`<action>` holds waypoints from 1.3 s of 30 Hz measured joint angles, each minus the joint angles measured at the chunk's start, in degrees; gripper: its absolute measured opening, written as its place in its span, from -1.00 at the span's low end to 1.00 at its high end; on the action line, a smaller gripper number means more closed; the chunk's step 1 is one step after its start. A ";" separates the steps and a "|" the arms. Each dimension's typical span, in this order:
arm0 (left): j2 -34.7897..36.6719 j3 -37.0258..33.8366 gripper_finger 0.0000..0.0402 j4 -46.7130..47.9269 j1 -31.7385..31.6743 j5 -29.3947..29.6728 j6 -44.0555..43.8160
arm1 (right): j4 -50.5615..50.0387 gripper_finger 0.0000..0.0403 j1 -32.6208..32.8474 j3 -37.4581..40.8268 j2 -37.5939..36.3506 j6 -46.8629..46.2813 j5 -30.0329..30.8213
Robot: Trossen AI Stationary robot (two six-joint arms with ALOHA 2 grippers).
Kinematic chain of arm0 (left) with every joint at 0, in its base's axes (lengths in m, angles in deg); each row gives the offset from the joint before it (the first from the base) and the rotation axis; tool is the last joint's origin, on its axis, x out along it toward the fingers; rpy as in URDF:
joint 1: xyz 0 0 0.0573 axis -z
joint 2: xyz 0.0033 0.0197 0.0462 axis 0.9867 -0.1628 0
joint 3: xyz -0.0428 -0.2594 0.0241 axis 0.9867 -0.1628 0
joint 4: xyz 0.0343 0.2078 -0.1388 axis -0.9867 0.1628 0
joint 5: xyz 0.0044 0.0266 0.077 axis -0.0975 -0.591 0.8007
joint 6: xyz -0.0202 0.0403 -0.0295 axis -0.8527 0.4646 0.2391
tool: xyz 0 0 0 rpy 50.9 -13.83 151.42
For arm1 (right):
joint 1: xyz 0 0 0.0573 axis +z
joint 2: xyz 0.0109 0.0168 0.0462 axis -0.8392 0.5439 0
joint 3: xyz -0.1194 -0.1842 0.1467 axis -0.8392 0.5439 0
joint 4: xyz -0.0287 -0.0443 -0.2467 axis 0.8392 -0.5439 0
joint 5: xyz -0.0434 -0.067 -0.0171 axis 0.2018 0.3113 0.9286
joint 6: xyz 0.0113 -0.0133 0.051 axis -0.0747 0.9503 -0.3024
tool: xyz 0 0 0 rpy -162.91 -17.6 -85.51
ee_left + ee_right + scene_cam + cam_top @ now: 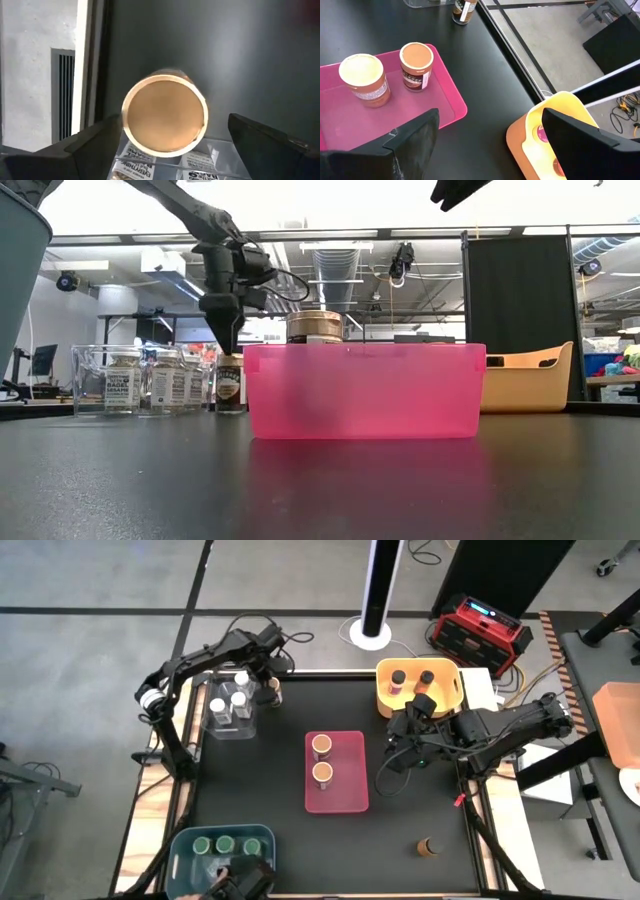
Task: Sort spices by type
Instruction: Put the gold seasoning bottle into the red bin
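Spice jars: spread over a black worktop [270, 750], most of them already inside bins, two standing loose.
Worktop: matte black, with a wooden edge showing along its left side in the high view.
Room: grey floor around the worktop; a red and black box [478, 632] sits on the floor beyond the far right corner, and a white post on a round base [377, 590] stands behind the middle. The low view shows an open workshop ceiling with ducts and lights.
Pink tray [336, 798]: middle of the worktop, holding two jars [322, 747] with light orange-tan lids, one behind the other.
Clear bin [228, 728]: far left, holding white-lidded jars [240, 680].
Yellow bin [447, 700]: far right, holding two dark-lidded jars [398, 677].
Blue bin [192, 840]: near left corner, holding green-lidded jars [224, 844].
Loose jar by clear bin [229, 383]: dark, upright, just beside the clear bin's right side.
Loose jar near right [428, 846]: brown, alone, well apart from the bins.
Left gripper [226, 340]: poised directly over the jar by the clear bin, fingers spread wide on either side of its lid, not touching.
Right gripper [392, 755]: between the pink tray and the yellow bin, fingers apart, holding nothing.
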 joint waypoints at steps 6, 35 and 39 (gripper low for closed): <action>0.00 -0.93 0.73 -2.09 -0.29 0.00 0.72 | 0.00 0.71 0.00 -0.01 0.00 0.16 0.00; -0.10 -7.76 0.67 -9.76 -0.68 -0.04 1.51 | 0.21 0.71 0.00 0.00 0.00 0.00 0.02; -0.17 -7.85 0.61 -10.36 -0.68 -0.09 1.49 | 0.26 0.71 0.00 0.00 0.00 0.00 0.02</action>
